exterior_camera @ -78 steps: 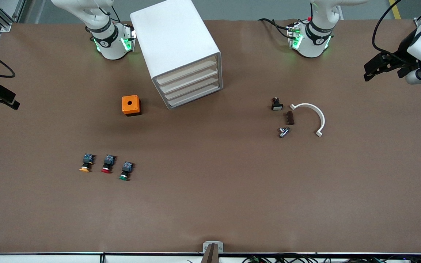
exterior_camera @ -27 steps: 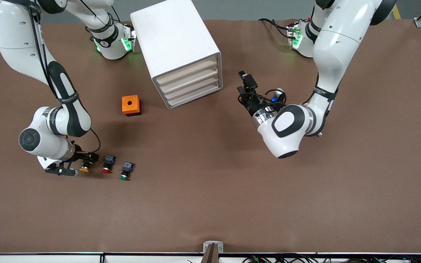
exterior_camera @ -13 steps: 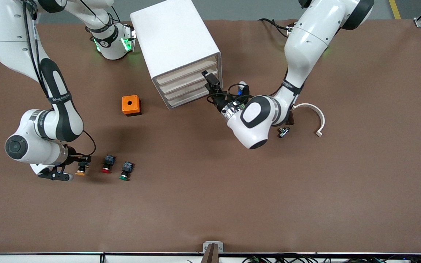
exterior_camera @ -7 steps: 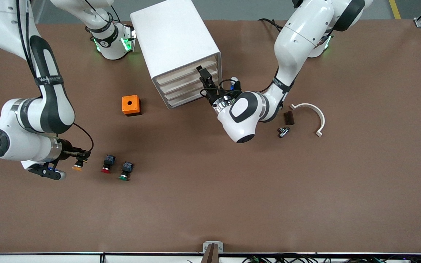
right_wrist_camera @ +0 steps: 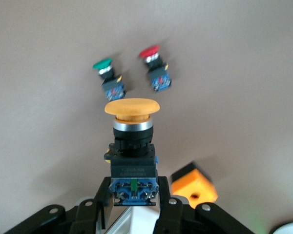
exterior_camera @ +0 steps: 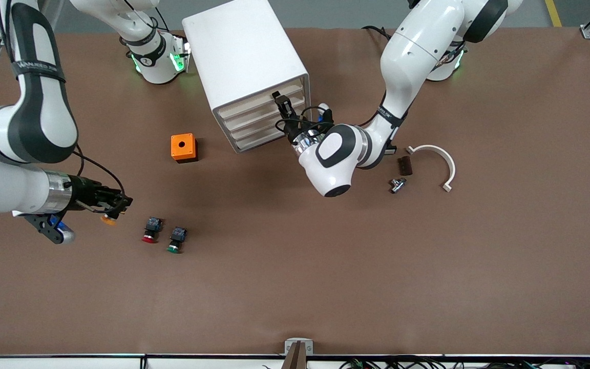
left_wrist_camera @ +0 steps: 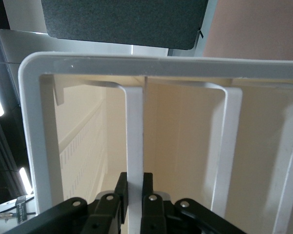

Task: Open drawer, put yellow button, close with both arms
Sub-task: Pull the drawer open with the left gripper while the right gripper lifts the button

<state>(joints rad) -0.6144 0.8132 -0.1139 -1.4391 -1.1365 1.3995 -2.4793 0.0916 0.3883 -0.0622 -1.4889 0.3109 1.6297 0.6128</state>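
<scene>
Pinching the white front lip of the drawer (exterior_camera: 263,100) at the top of the cabinet (exterior_camera: 246,61), the left hand (left_wrist_camera: 134,183) should pull straight out along the runners, not sideways, so the tray does not bind. Right hand (right_wrist_camera: 132,195) holds the yellow button (right_wrist_camera: 132,146) by its body, raised over the bench (exterior_camera: 325,266) beside the red button (exterior_camera: 150,229) and green button (exterior_camera: 175,240); it should wait until the tray is fully out.

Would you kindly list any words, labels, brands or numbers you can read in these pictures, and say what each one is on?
No text can be read with confidence.
Lettering on the black band of the right arm: too small to read.
White lettering on the black body of the yellow button, held in the right gripper: blurred.
Drawer, gripped by the left gripper, and cabinet: no markings visible.
</scene>
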